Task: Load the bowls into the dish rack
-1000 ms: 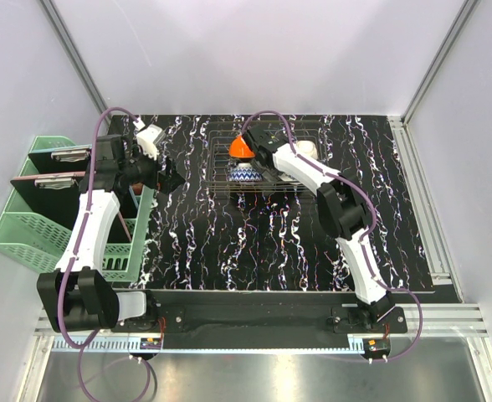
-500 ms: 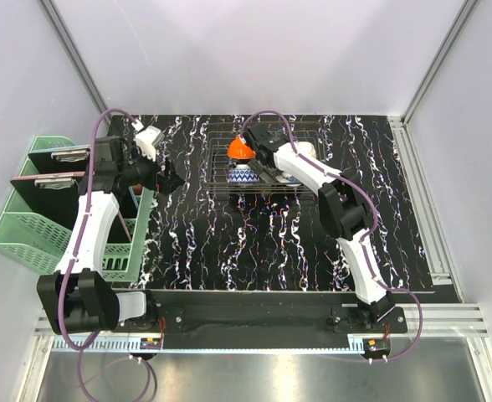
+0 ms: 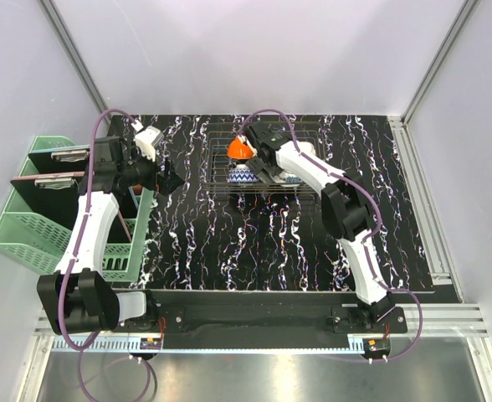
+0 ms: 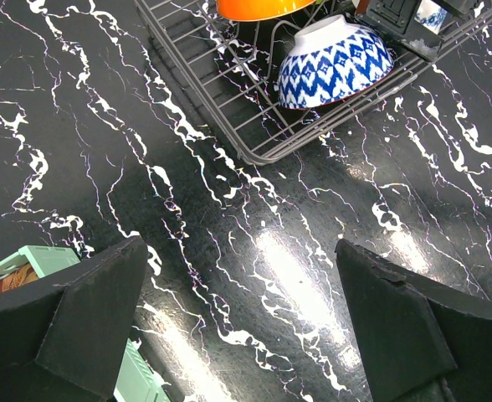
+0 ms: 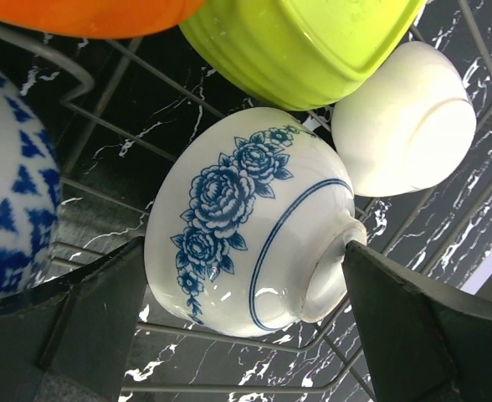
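Observation:
The dark wire dish rack point(image 3: 219, 189) stands at the back middle of the table. It holds an orange bowl point(image 3: 240, 148), a blue-and-white patterned bowl point(image 3: 243, 174), a lime-green bowl point(image 5: 304, 42), a plain white bowl point(image 5: 405, 117) and a white bowl with blue flowers point(image 5: 246, 209). The flowered bowl lies on its side on the wires. My right gripper point(image 5: 244, 247) is open over the rack, its fingers either side of that bowl, the right one at its foot. My left gripper point(image 4: 242, 247) is open and empty above bare table left of the rack point(image 4: 229, 109).
A mint-green slatted basket point(image 3: 28, 226) stands off the table's left edge, under my left arm; its corner shows in the left wrist view point(image 4: 28, 255). The black marbled tabletop point(image 3: 254, 243) stretches in front of the rack.
My right gripper has shifted slightly to the left over the rack. My left arm has not moved.

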